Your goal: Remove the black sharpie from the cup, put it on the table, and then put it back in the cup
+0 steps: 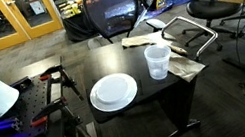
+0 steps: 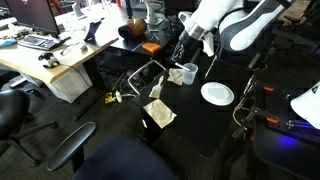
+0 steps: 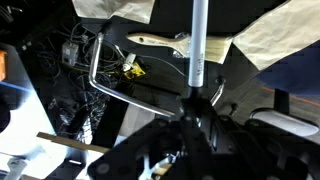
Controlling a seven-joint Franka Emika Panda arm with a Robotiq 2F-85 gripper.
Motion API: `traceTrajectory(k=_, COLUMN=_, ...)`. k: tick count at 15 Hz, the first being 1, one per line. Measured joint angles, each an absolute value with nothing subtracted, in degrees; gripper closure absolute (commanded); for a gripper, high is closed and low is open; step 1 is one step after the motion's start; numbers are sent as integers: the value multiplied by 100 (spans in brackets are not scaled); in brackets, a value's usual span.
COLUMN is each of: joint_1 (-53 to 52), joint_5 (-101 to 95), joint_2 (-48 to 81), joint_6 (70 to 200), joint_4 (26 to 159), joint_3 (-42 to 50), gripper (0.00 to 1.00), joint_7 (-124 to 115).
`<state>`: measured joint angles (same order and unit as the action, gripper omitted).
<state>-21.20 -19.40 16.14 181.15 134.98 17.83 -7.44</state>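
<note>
In the wrist view my gripper is shut on the black sharpie, whose grey-looking barrel sticks straight out from between the fingers. In an exterior view the gripper hangs off to the side of the cup, a clear plastic cup near the edge of the black table. The cup also shows in an exterior view on the table, with no pen visible in it. The cup is out of sight in the wrist view.
A round white plate lies on the table next to the cup. Crumpled brown paper lies by the cup at the table's edge. An office chair and a chrome chair base stand behind. Red clamps sit beside the table.
</note>
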Motion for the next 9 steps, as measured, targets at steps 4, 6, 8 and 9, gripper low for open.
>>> traceTrajectory(k=4, joint_1=-2923, joint_5=-2105, joint_2=1617, joint_6=18192, joint_4=13497, joint_3=2822, gripper=86, joint_7=-1300)
traceTrajectory(k=6, joint_1=-2889, joint_5=-2104, joint_2=1636, joint_6=18192, joint_4=13497, joint_3=2751, gripper=86, joint_7=-1300)
traceTrajectory(k=8, joint_1=-2888, joint_5=-2104, joint_2=1639, joint_6=18192, joint_4=13497, joint_3=2741, gripper=96, joint_7=-1300)
traceTrajectory(k=9, joint_1=-2886, joint_5=-2104, joint_2=1639, joint_6=18192, joint_4=13497, joint_3=2741, gripper=96, joint_7=-1300)
